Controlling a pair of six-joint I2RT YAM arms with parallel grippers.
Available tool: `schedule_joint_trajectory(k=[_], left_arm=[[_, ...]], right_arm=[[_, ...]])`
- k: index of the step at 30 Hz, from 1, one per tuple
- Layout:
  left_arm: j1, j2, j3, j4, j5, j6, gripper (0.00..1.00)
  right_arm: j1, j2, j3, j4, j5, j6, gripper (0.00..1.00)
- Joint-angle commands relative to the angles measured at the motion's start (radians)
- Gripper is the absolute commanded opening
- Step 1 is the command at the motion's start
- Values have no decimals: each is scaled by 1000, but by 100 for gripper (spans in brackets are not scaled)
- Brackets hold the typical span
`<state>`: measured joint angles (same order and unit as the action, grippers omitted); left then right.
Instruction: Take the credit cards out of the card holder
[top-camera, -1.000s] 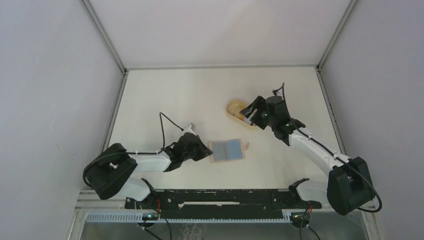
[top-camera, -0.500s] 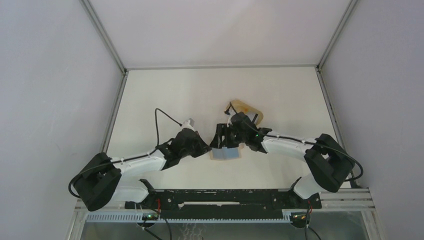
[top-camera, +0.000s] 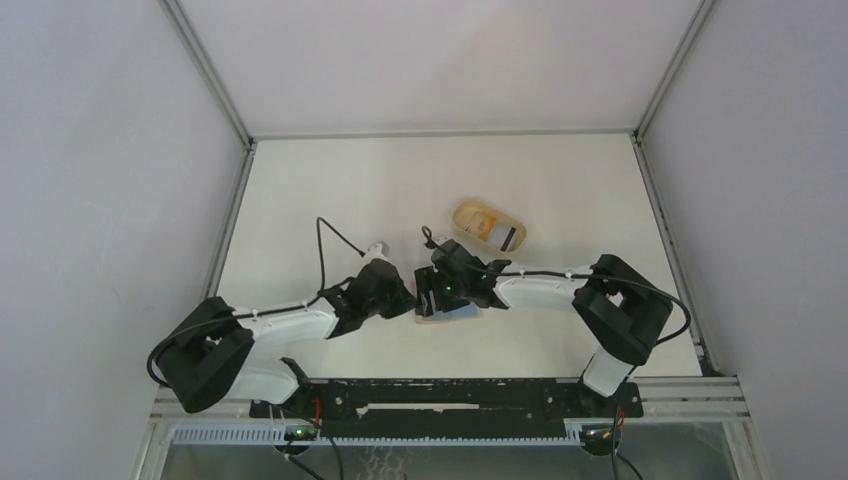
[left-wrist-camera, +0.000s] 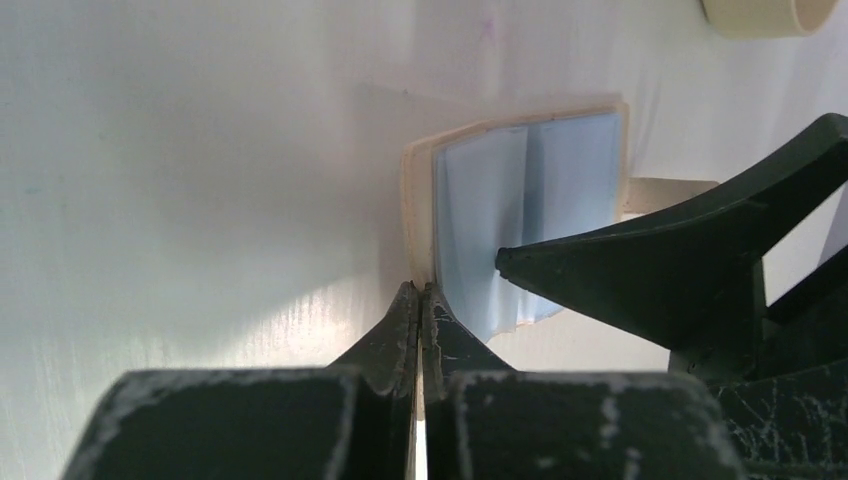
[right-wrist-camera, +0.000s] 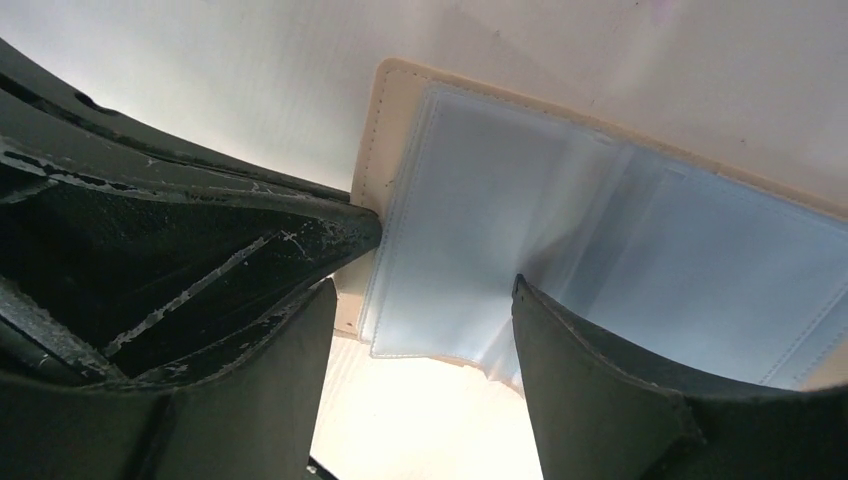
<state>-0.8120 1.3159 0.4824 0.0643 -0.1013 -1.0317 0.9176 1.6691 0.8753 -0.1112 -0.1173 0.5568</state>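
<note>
Tan holder (right-wrist-camera: 600, 240) now under right claw (right-wrist-camera: 420, 290)

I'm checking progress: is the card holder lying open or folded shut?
Open: the card holder lies spread flat, its blue-grey inside facing up on both sides of the centre fold.

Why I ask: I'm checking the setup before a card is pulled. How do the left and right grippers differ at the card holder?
The left gripper has its jaws shut; the right gripper has its jaws open. The left gripper's tips meet the card holder's tan edge; the right gripper straddles the blue inner sleeves. Both are down at the open card holder.
</note>
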Motion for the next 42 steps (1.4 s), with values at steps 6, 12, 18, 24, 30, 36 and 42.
schedule_joint_trajectory(k=[6, 12, 18, 24, 30, 36, 42], left_arm=[[-21, 37, -8, 85, 6, -33, 0], [-25, 65, -35, 120, 10, -45, 0], [-31, 96, -49, 156, 19, -55, 0], [-32, 96, -63, 165, 15, -57, 0], [-32, 101, -74, 179, 17, -62, 0], [-33, 107, -78, 188, 19, -62, 0], [-33, 113, -79, 194, 23, -62, 0]], right_arm=[[44, 31, 90, -129, 218, -112, 76], [49, 18, 105, -213, 349, -141, 78], [53, -18, 112, -237, 412, -176, 86], [53, -23, 114, -262, 449, -196, 88], [51, -57, 103, -249, 413, -210, 89], [53, -101, 83, -236, 431, -234, 99], [46, -153, 59, -164, 353, -304, 100]])
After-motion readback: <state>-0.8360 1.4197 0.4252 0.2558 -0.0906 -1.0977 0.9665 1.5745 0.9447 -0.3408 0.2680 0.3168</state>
